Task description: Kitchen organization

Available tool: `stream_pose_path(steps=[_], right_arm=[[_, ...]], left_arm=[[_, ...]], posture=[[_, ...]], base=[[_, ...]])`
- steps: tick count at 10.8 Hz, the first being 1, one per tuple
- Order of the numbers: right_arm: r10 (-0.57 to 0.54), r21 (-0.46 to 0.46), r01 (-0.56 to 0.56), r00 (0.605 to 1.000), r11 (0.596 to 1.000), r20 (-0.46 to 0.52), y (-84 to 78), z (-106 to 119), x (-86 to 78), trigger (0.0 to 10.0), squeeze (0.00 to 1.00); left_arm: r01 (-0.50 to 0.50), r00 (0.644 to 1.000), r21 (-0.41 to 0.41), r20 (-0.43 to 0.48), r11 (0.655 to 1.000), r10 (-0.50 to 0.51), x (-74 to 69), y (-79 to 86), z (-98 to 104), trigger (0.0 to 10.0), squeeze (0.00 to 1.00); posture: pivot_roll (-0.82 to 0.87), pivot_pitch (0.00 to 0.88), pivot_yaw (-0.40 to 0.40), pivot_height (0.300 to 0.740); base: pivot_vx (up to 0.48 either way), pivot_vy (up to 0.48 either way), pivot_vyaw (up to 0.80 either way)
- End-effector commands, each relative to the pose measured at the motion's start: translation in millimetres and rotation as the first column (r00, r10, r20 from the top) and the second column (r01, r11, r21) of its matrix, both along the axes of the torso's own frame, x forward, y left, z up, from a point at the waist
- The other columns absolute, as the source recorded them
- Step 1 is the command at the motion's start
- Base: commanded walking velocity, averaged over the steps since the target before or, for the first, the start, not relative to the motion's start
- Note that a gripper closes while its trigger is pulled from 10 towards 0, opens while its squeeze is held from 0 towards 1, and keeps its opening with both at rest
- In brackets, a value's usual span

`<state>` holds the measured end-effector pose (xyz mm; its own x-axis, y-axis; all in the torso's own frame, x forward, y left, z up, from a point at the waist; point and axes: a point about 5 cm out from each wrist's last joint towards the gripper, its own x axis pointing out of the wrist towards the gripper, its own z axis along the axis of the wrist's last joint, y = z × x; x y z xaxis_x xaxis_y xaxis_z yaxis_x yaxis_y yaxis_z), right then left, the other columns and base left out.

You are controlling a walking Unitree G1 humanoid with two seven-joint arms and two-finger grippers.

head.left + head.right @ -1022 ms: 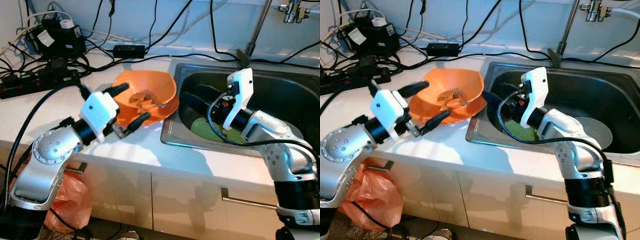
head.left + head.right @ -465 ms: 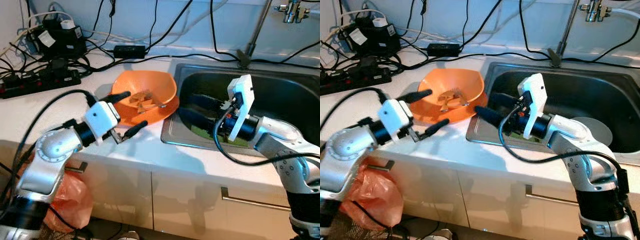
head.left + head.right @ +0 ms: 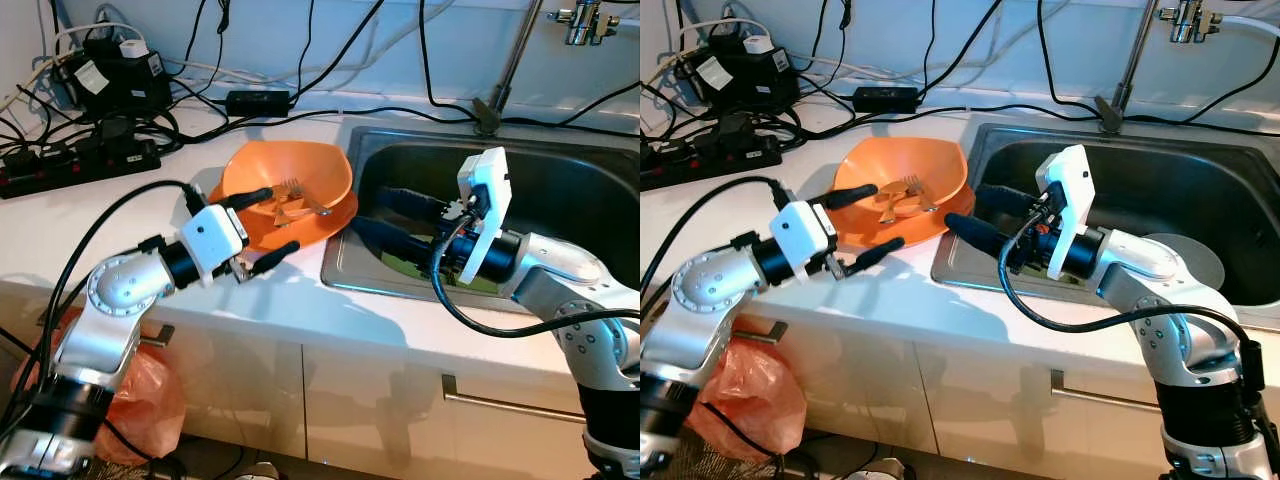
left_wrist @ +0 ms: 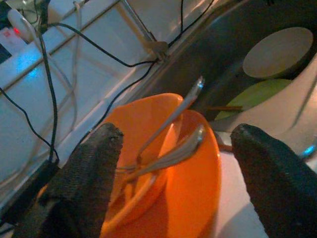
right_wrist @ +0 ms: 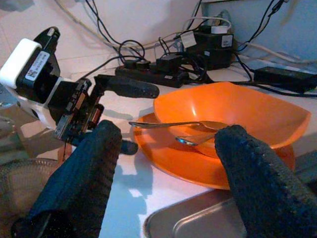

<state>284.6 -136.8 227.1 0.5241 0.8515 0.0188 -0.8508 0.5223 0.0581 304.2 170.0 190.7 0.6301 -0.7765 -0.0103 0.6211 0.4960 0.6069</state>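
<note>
At the far left of the white counter (image 3: 300, 300) a heap of black cables (image 3: 110, 90), adapters and a power strip lies against the wall, well apart from the dishes. Next comes the left gripper (image 3: 262, 225), its two black fingers spread wide and holding nothing, set just at the near-left rim of the orange plate (image 3: 335, 220), one finger over the rim and one low beside it, which looks like a line-up to take the stack by its edge. On the plate sits an orange bowl (image 3: 300, 170), tilted a little, and in the bowl lie a fork (image 3: 300, 192) and another utensil whose kind cannot be told; stacking them this way would let the whole lot be moved in one go. The stack rests on the counter hard against the left lip of the steel sink (image 3: 580, 180). The right gripper (image 3: 385, 215) reaches across above the sink toward the same stack from the other side, fingers likewise apart and empty, so both arms seem to bracket the dishes for a two-sided lift. In the sink lie a green plate (image 3: 410, 262) under the right arm and a grey plate (image 3: 1195, 262) farther right. A tap (image 3: 590, 20) rises at the back right, and cabinet doors with a metal handle (image 3: 500, 398) run below.
</note>
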Motion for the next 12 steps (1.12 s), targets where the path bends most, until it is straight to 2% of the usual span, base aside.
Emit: stream_pose_path(steps=[1,4,7,12], right_arm=[[-0.002,-0.002,0.002,1.000,1.000,0.005,-3.0,2.6,-2.5,10.0,0.00],[-0.005,0.002,0.005,1.000,1.000,-0.001,-3.3,1.8,-4.8,10.0,0.00],[-0.005,0.021,0.005,1.000,1.000,-0.008,-3.4,2.3,-6.1,10.0,0.00],[-0.003,0.024,0.003,1.000,1.000,-0.016,-3.4,2.1,-6.6,10.0,0.00]], left_arm=[[0.012,1.000,0.020,0.010,1.000,-0.012,1.3,-1.4,1.2,0.0,0.00],[0.037,0.999,0.015,0.012,0.999,-0.037,-0.5,-2.2,-0.1,0.0,0.00],[0.031,0.998,0.005,0.063,0.999,-0.032,1.5,-0.8,6.2,0.0,0.00],[0.027,0.998,-0.007,0.058,1.000,-0.027,1.6,0.4,2.0,0.0,0.00]], posture=[[0.17,0.043,0.053,0.740],[0.17,0.050,0.055,0.740],[0.17,0.044,0.056,0.740],[0.16,0.042,0.053,0.740]], base=[[0.000,0.000,0.00],[0.000,0.000,0.00],[0.000,0.000,0.00],[0.000,0.000,0.00]])
